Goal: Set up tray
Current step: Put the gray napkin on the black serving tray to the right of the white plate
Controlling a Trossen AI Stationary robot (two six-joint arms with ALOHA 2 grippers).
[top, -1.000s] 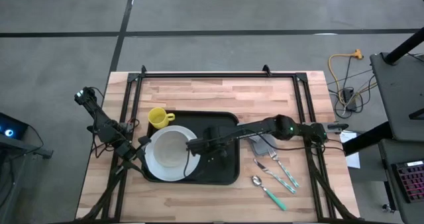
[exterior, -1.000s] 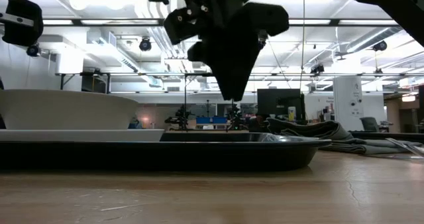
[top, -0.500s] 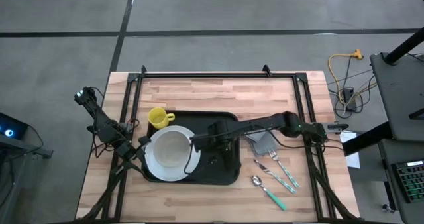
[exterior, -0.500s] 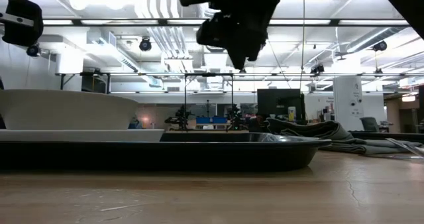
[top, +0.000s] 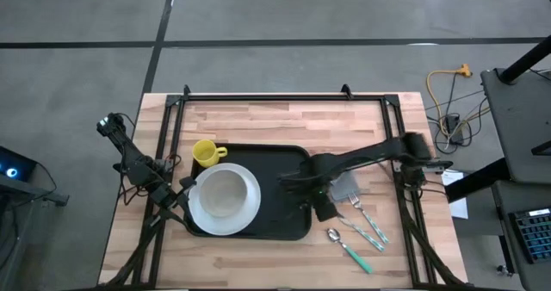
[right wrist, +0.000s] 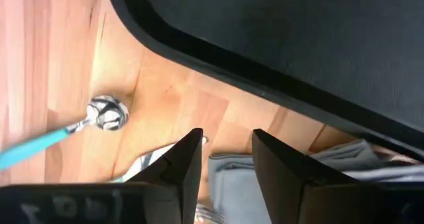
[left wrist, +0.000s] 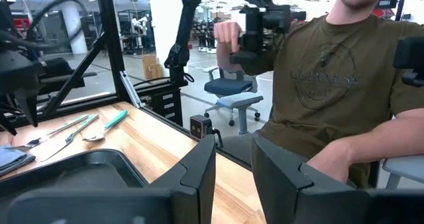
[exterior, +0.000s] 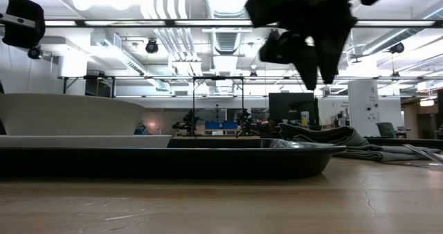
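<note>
The wooden table [top: 284,119] fills the middle of the high view, and the black tray [top: 280,196] lies at its centre, carrying a white plate [top: 225,200] on its left half. A yellow mug [top: 205,151] stands in the tray's upper-left corner. The right gripper [top: 317,198] hangs above the tray's right edge, fingers [right wrist: 187,159] a little apart and holding nothing, the rim passing just ahead of them. The left gripper [left wrist: 233,174] waits at the tray's left edge, fingers parted, empty. A grey cloth [top: 344,186], fork [top: 363,215] and spoon [top: 346,247] lie lower right.
</note>
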